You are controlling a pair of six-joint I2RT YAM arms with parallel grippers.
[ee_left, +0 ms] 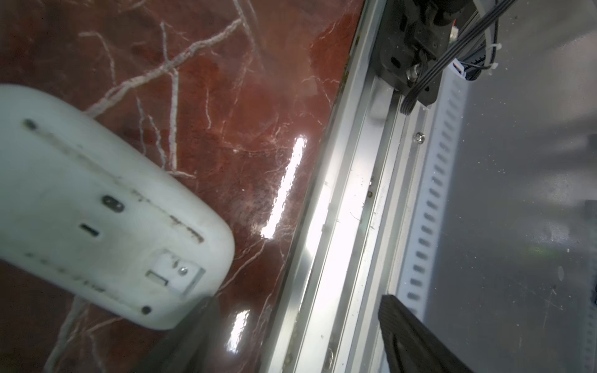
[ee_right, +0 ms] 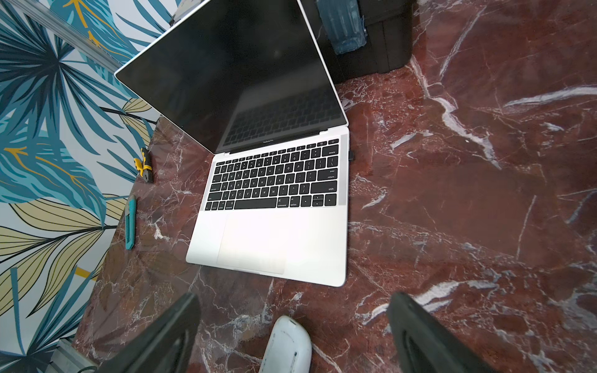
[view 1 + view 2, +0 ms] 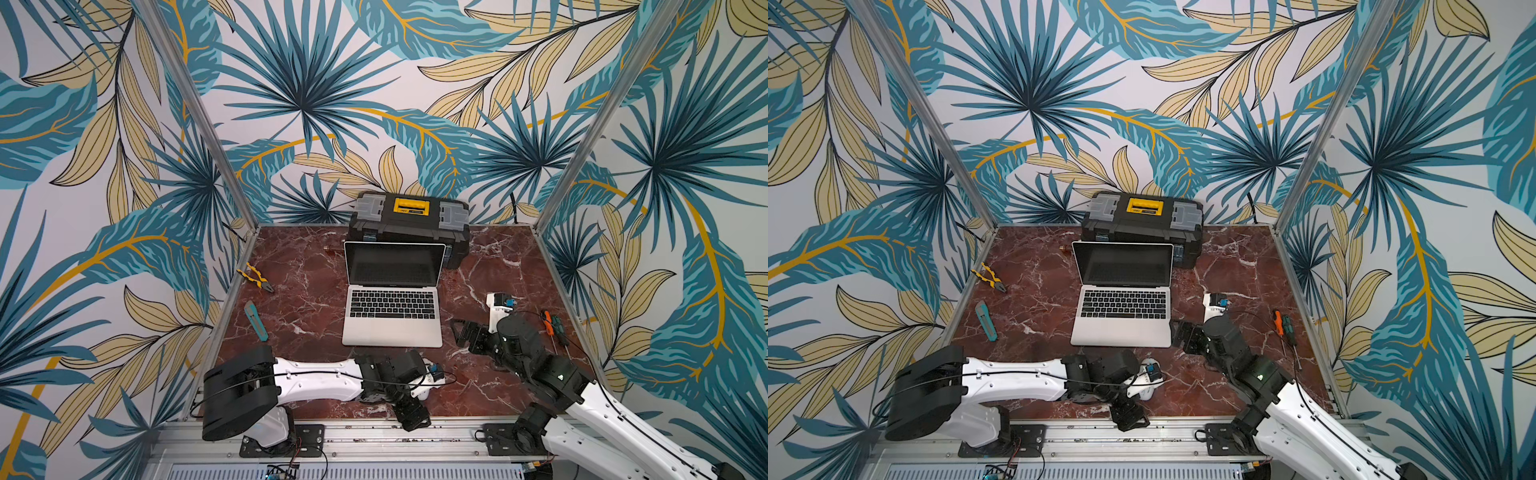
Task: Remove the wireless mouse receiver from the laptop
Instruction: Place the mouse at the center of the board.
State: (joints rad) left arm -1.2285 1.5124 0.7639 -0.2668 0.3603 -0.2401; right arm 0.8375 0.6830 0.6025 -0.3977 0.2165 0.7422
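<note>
Getting ready to grab the little plug.
The tiny black receiver (image 2: 351, 155) sticks out of the laptop (image 2: 274, 245) at its 3 o'clock side, in the middle of the table (image 2: 452, 193). The right pincer (image 2: 294, 298) sits at 4 o'clock, wide apart. The left pincer (image 1: 297, 298) is apart too. Next, I think: slide in, pinch the receiver, pull sideways.

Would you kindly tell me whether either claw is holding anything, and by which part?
Nothing is held. The left claw and right claw both stand open and empty; the white mouse lies ungripped on the table.
</note>
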